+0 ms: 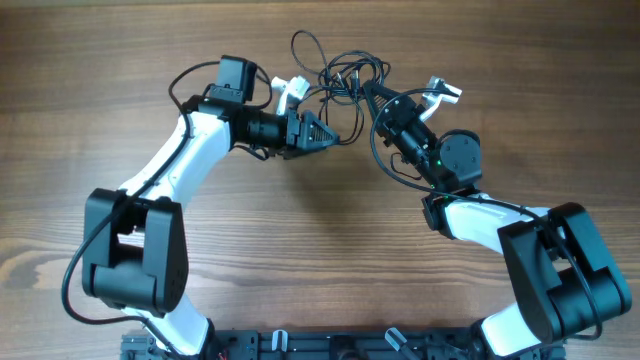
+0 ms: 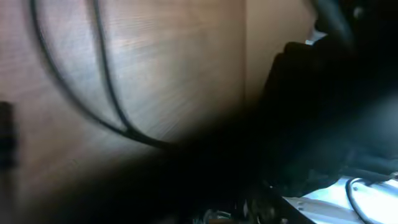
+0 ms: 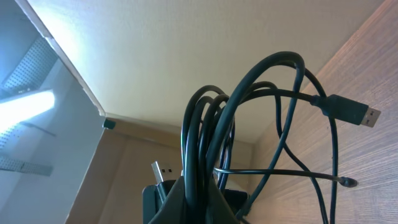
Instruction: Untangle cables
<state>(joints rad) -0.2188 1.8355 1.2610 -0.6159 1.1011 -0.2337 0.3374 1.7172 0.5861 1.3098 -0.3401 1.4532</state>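
The cables (image 1: 340, 70) are a tangle of thin black cords at the table's far middle. My right gripper (image 1: 372, 97) is shut on a bundle of several strands; in the right wrist view the cables (image 3: 211, 143) rise from between its fingers (image 3: 200, 198), with a silvery USB plug (image 3: 364, 116) hanging at the right and another plug (image 3: 160, 172) by the left finger. My left gripper (image 1: 334, 137) points right, just below the tangle, fingers partly open at a strand. The left wrist view is dark and blurred; two strands (image 2: 109, 93) run into the dark jaw area.
White clip parts on the arms show near the tangle, one at the left (image 1: 290, 90) and one at the right (image 1: 442, 92). The wooden table (image 1: 300, 250) extends in front of both arms. The arm bases stand at the near edge.
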